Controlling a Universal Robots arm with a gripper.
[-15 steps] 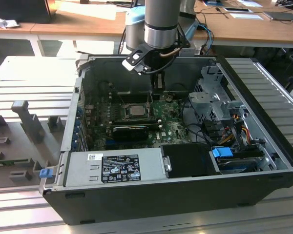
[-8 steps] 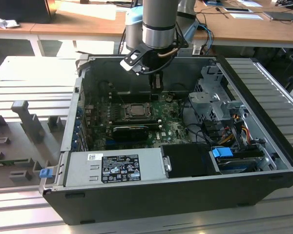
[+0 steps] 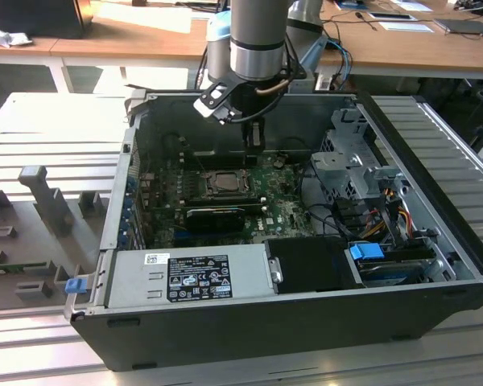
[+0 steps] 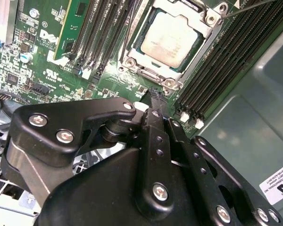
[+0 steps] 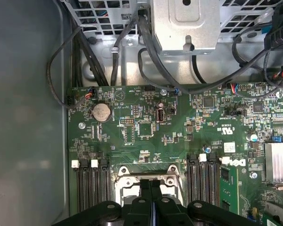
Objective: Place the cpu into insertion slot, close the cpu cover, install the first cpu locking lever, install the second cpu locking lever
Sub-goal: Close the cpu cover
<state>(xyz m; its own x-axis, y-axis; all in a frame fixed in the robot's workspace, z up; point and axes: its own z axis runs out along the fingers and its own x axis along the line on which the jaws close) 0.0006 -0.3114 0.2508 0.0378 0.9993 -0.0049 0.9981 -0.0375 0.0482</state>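
Observation:
The cpu lies flat in the insertion slot, its pale metal face up. The silver cpu cover lies down around it, and the chip shows through the cut-out. A thin metal lever runs off from the socket's corner. My gripper is shut with nothing between its fingers, its tips just off the socket's edge. In the exterior view the gripper hangs above the board just behind the insertion slot. In the first wrist view the closed fingers cover part of the socket.
Black memory slots flank the socket on both sides. The grey power supply fills the case's front. A metal drive cage and loose cables sit at the exterior view's right. The case walls hem in the board.

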